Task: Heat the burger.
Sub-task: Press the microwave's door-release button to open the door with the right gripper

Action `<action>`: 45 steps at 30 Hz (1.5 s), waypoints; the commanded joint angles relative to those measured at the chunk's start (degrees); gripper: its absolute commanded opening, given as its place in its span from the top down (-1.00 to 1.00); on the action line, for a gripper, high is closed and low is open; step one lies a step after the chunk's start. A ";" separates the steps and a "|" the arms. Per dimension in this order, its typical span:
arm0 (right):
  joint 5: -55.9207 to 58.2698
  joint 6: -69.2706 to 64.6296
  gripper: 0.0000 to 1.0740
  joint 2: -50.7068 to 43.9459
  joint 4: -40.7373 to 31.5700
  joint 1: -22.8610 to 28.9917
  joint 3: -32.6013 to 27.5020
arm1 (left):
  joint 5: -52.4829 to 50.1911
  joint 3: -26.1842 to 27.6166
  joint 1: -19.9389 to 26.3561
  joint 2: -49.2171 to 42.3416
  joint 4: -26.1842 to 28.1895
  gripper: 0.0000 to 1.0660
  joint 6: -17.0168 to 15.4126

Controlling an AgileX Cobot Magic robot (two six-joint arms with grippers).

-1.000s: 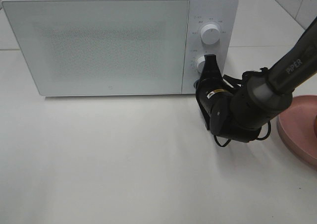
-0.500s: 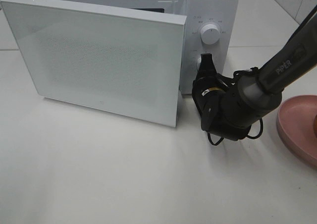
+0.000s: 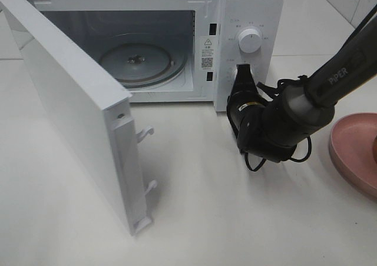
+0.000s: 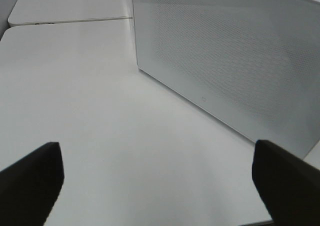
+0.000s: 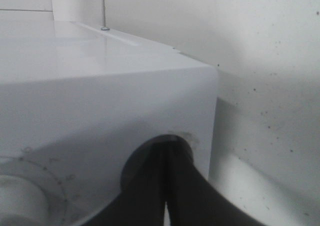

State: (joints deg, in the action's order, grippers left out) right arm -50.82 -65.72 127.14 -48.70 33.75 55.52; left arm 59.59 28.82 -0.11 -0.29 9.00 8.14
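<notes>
In the high exterior view, a boxy white microwave oven (image 3: 250,4) sits at the back of a plain white table (image 3: 235,225). Its flat white door (image 3: 70,113) stands wide open, hinged on the left side, with the latch hooks facing into the room. Inside the cavity lies a round glass turntable (image 3: 135,60), with nothing on it. The right arm reaches in from the right. The black right gripper (image 3: 242,73) has its tips against the white control panel (image 3: 265,63), just below the round white upper dial (image 3: 250,40). Its jaws look pressed together with nothing between them. A round pink plate (image 3: 353,154) sits at the right edge, cut off by the frame. A dark sliver above it is too cropped to identify, so the burger's place cannot be told from here.

The left wrist view shows the left gripper (image 4: 157,183) above the bare table, its two dark fingertips (image 4: 30,181) spread far apart and holding nothing. Ahead of it is the speckled outer face of the open door.

The right wrist view shows the two black fingers (image 5: 145,191) closed flat against each other. They touch the white oven front at a round dark patch (image 5: 134,163), with the dial's rim just beside. No burger shows in either wrist view.
</notes>
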 commanded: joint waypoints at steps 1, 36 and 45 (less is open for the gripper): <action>-8.02 0.00 1.00 -0.69 6.42 -2.92 5.33 | -0.11 -0.11 0.06 -1.32 0.17 -0.77 -0.06; 6.36 5.44 1.00 -6.88 6.82 -2.41 -1.49 | -0.11 -0.11 0.06 -1.32 0.17 -0.77 -0.06; 12.43 6.59 1.00 -10.66 9.91 -2.23 -7.22 | -0.11 -0.11 0.06 -1.32 0.23 -0.77 -0.06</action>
State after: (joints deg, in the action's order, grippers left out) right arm -40.62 -61.13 118.26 -40.57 31.57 49.39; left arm 59.59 28.82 -0.11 -0.29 9.00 8.14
